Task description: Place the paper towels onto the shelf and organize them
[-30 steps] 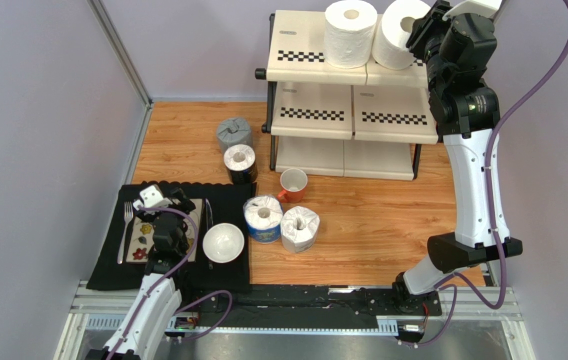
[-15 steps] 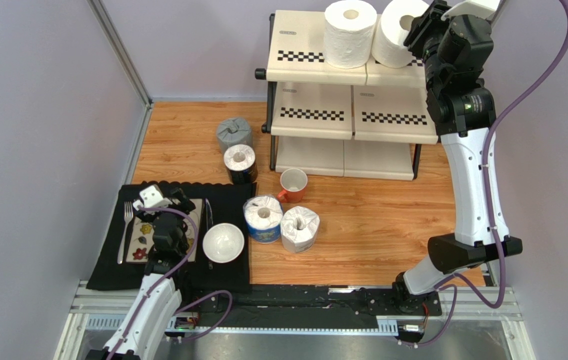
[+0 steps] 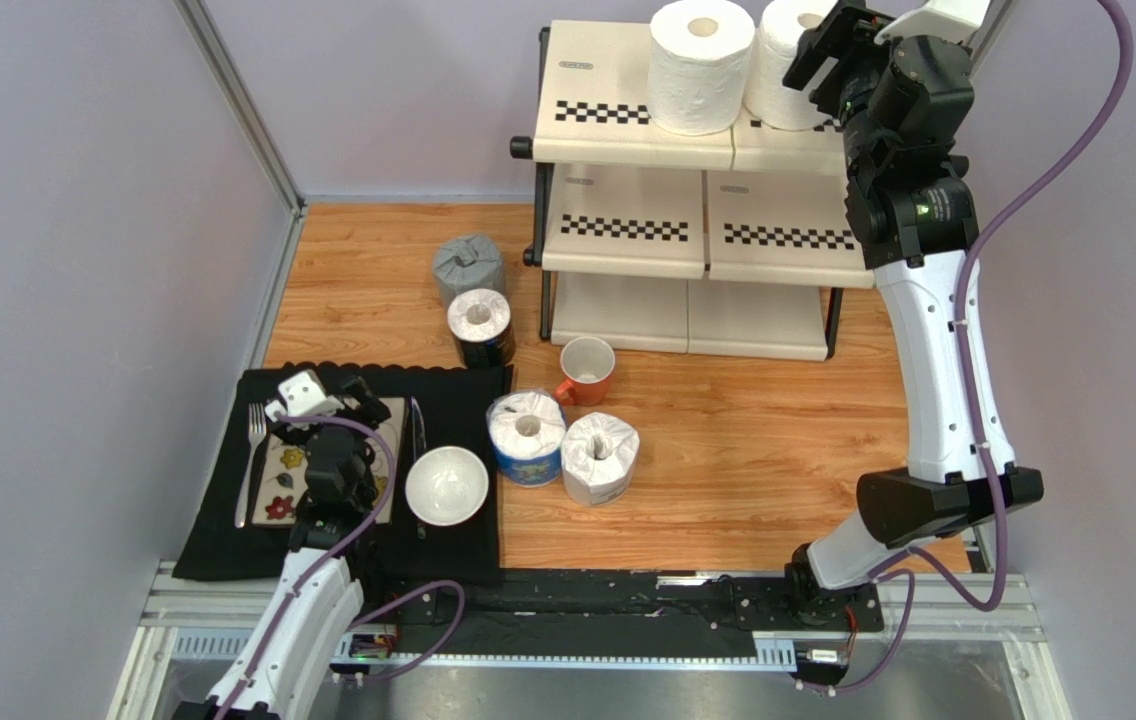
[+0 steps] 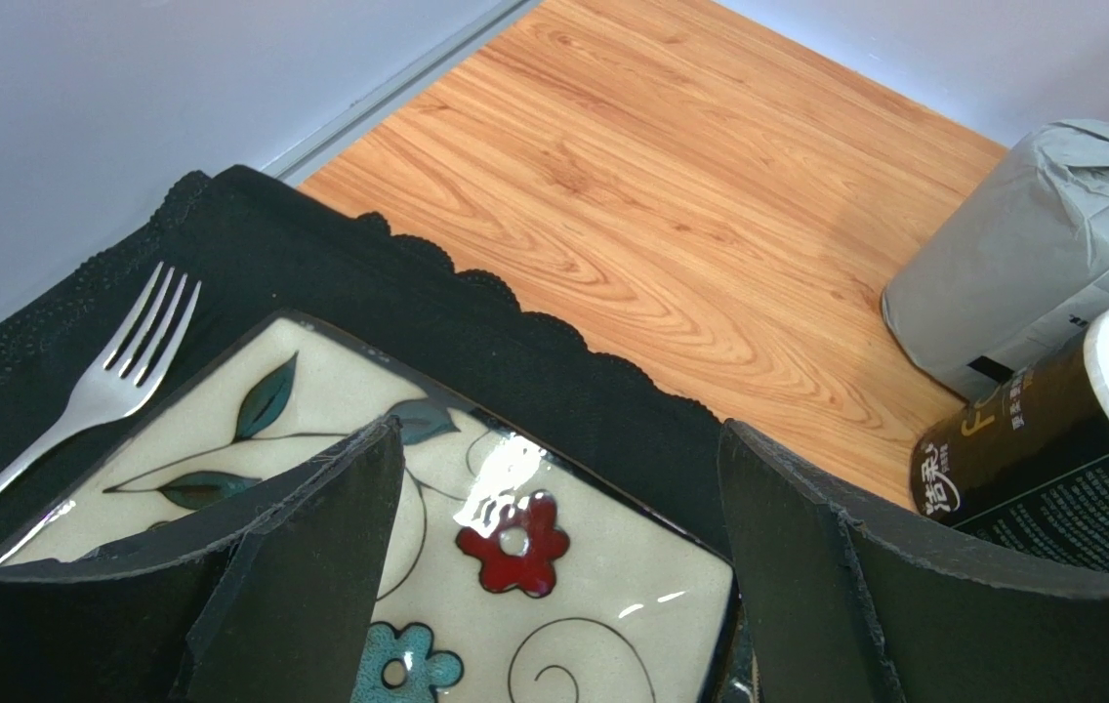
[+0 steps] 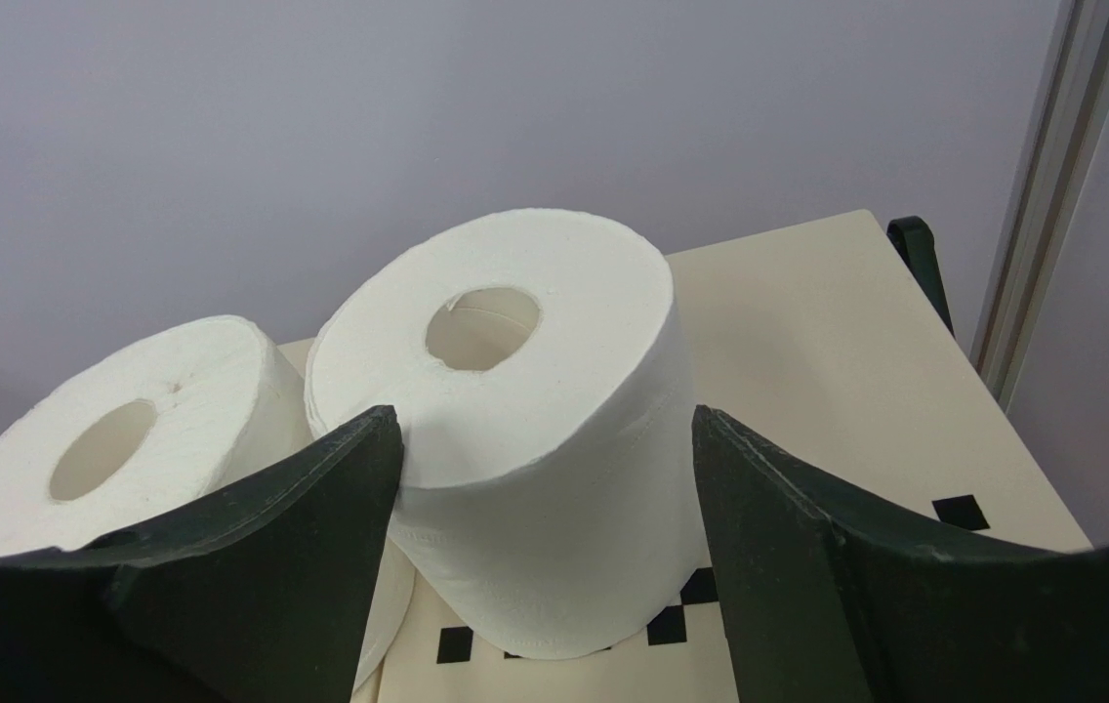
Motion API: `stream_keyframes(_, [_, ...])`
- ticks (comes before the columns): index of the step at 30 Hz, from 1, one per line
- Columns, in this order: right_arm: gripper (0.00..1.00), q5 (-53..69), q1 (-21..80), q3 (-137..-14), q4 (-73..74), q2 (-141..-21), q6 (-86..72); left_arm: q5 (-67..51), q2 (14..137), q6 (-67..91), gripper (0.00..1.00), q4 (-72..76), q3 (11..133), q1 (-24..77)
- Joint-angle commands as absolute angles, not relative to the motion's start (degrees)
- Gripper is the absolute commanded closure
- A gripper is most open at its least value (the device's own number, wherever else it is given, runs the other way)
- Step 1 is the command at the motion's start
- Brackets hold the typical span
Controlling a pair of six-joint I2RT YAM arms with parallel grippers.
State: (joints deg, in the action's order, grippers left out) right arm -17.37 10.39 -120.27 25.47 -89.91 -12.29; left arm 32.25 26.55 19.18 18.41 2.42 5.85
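Shelf (image 3: 604, 90) top | roll (image 5: 575, 366) upright, core vertical | left end effector (image 4: 558, 432), right end effector (image 5: 542, 432): spread, empty

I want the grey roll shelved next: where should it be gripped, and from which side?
Come from above and pinch the grey roll across its left and right flanks, probably: it stands upright, its wrapped top is closed, and the black roll crowds its near side.
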Motion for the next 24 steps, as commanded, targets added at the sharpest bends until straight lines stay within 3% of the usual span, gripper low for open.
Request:
stream_keyframes(1, [0.23, -14.42, 9.58, -117.95, 20.05, -86.14, -13.80, 32.61, 26.19, 19.69, 0.13, 18.81, -12.57, 5.54])
stream_keyframes(9, [0.23, -10.19, 9.67, -108.90, 8.27, -73.14, -17.22, 32.70, 26.28, 19.77, 0.13, 18.81, -12.66, 5.54])
stream_keyframes(15, [0.24, -11.08, 9.67, -102.50, 12.30, -65.76, -21.79, 32.78, 26.37, 19.77, 0.14, 18.81, -12.57, 5.54])
stream_keyframes(20, [0.27, -3.88, 10.19, -92.74, 18.71, -57.68, -27.33, 32.70, 26.28, 19.77, 0.13, 18.81, -12.57, 5.54])
stream_keyframes(24, [0.27, -2.19, 17.19, -79.15, 22.15, -52.13, -29.96, 32.70, 26.28, 19.69, 0.13, 18.81, -12.57, 5.54])
